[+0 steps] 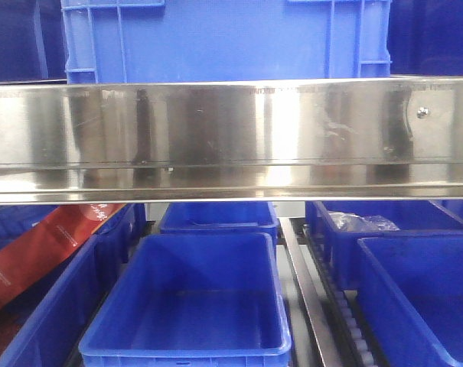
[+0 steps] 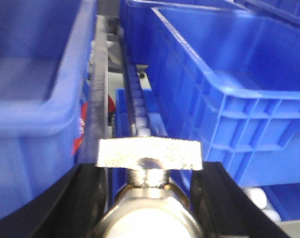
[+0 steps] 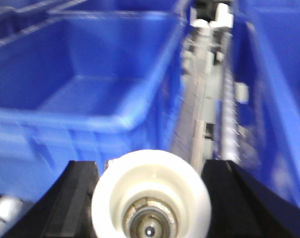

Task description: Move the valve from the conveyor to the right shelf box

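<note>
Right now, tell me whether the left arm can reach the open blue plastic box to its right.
Probably yes: the box lies close ahead, its top open and uncovered. The left gripper is shut on a metal T-handled valve.

Black fingers (image 2: 85, 198) grip what seems a valve (image 2: 149, 191).

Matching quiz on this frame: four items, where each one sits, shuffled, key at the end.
1 T-handle valve
2 white-capped fitting
3 red bag
4 clear plastic bag

A left bin, front view
B right rear bin, front view
C held in left pincer
D held in right pincer

Pairs: 1-C, 2-D, 3-A, 4-B
</note>
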### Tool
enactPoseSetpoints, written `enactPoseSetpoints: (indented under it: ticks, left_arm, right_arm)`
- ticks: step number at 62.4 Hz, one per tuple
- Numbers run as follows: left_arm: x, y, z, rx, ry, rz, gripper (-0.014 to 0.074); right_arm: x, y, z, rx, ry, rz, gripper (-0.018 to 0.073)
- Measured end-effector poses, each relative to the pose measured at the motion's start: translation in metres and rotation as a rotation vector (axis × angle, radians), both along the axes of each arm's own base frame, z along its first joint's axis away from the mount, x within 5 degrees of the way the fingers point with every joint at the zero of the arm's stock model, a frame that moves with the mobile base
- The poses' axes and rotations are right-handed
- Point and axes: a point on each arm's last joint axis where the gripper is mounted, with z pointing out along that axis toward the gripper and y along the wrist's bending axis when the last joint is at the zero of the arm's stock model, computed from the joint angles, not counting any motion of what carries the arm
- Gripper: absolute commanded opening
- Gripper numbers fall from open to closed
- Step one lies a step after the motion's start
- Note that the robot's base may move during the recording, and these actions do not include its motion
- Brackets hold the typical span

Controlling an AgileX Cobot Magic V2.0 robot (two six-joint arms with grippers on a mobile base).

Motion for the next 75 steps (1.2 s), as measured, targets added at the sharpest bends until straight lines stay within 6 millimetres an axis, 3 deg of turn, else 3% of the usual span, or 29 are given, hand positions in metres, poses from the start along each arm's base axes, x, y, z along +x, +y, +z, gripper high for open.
enactPoseSetpoints:
  ticks: [13, 24, 35, 46, 58, 67, 70, 75]
  left_arm:
    - [0.052, -0.04, 0.035, 0.034, -0.022, -0.168, -0.0111]
    - [0.106, -0.092, 0.047, 0.063, -0.019, -0.292, -0.0111]
    - [0.159, -0.134, 0.038, 0.068, 0.004, -0.341, -0.0111]
    - [0.203, -0.161, 0.019, -0.005, 0.054, -0.356, -0.0111]
    - [0.222, -0.173, -0.009, -0.028, 0.134, -0.363, -0.0111]
    - [0.226, -0.176, -0.017, -0.024, 0.163, -0.367, -0.0068]
    - [0.226, -0.176, -0.018, -0.024, 0.165, -0.367, -0.0025]
    - [0.226, -0.176, -0.018, -0.026, 0.166, -0.367, 0.008]
  right_arm:
    - [0.041, 0.035, 0.03, 0.02, -0.054, 0.089, -0.0164]
    - [0.079, 0.065, 0.047, 0.032, -0.082, 0.139, -0.0164]
    - [0.119, 0.087, 0.05, 0.048, -0.113, 0.145, -0.0164]
    - [0.16, 0.105, 0.025, 0.05, -0.11, 0.13, -0.0164]
    - [0.184, 0.115, -0.007, 0.021, -0.034, 0.13, -0.0164]
    - [0.187, 0.117, -0.015, 0.009, -0.003, 0.134, -0.0164]
    - [0.187, 0.117, -0.016, 0.002, 0.008, 0.136, -0.0137]
    - [0.187, 0.117, -0.018, -0.021, 0.021, 0.138, -0.0001]
